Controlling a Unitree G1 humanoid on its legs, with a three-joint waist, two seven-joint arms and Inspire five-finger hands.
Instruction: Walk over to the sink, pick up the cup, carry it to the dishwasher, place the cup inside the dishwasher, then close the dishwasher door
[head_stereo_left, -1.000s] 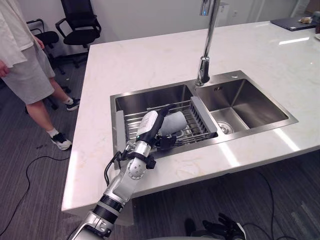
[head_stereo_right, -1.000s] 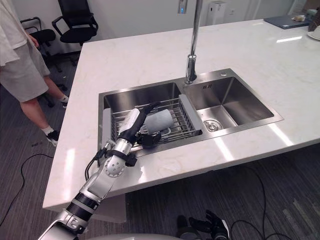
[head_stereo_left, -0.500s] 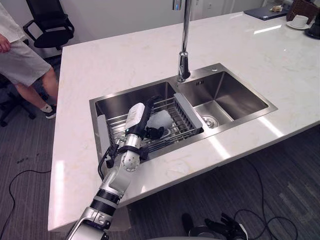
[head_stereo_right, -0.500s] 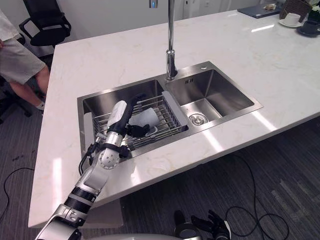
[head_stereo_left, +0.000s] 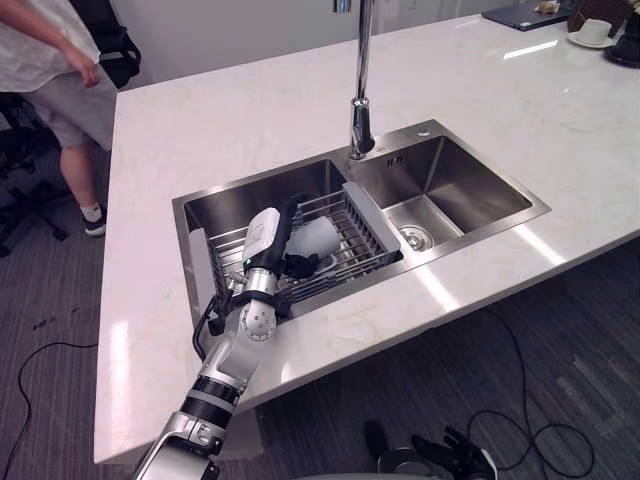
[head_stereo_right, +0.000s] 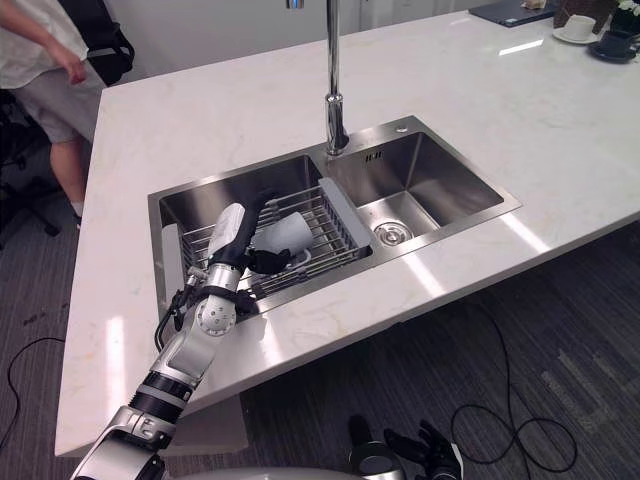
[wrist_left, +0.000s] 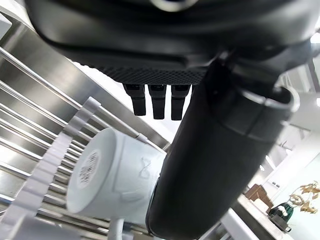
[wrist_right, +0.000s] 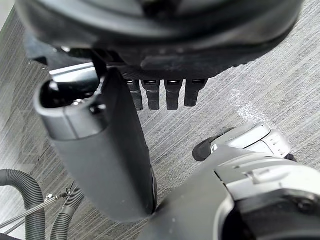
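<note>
**A:** While the left hand (wrist_left: 165, 40) reaches into the left basin of the sink (head_stereo_left: 250, 195), where is the cup?

**B:** The white cup (head_stereo_left: 315, 238) lies on its side on the wire rack (head_stereo_left: 225, 250), base toward the wrist. The thumb (wrist_left: 215, 165) rests along its wall. The fingers (wrist_left: 157, 102) run straight past the far side and are not curled, so nothing is gripped yet.

**A:** How best to take it?

**B:** My judgement is to curl the fingers round the far wall before squeezing. A smooth cup on wires would likely roll if pushed from one side. Then lift straight up, clear of the rack's rim.

**A:** And the right hand (wrist_right: 100, 150)?

**B:** It hangs low over the floor, fingers straight, empty.
</note>
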